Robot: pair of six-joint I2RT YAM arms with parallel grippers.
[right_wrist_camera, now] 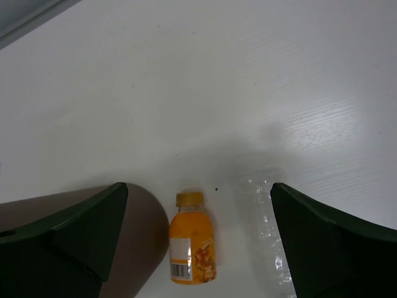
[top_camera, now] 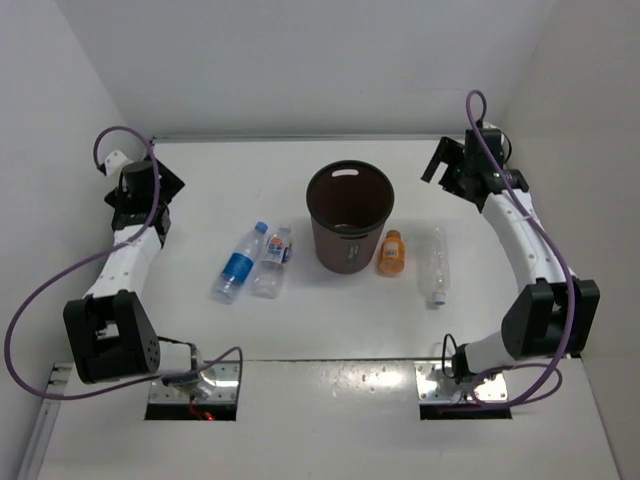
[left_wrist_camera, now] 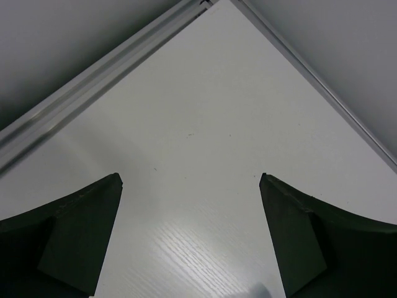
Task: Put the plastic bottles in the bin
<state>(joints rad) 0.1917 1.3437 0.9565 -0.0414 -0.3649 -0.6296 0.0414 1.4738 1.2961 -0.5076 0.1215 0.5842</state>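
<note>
Brown bin [top_camera: 340,258] stands upright, mouth open, left of the right gripper [right_wrist_camera: 198,242]. The short orange bottle [right_wrist_camera: 193,251] lies flat, framed between that gripper's fingers, with the clear unlabelled bottle [top_camera: 437,265] just to its right. The blue-labelled bottle [top_camera: 238,264] and the white-blue-labelled bottle [top_camera: 273,262] lie side by side, right of the left gripper [top_camera: 135,190].

Right wrist view: I see the bin [right_wrist_camera: 149,239] only as a brown sliver, the rest behind a finger [right_wrist_camera: 68,242] of the right gripper [right_wrist_camera: 198,187] and past the bottom edge. The clear unlabelled bottle [right_wrist_camera: 263,236] reads faint and is cut off there too. Print on the orange bottle [right_wrist_camera: 192,245] is too blurred to read.
</note>
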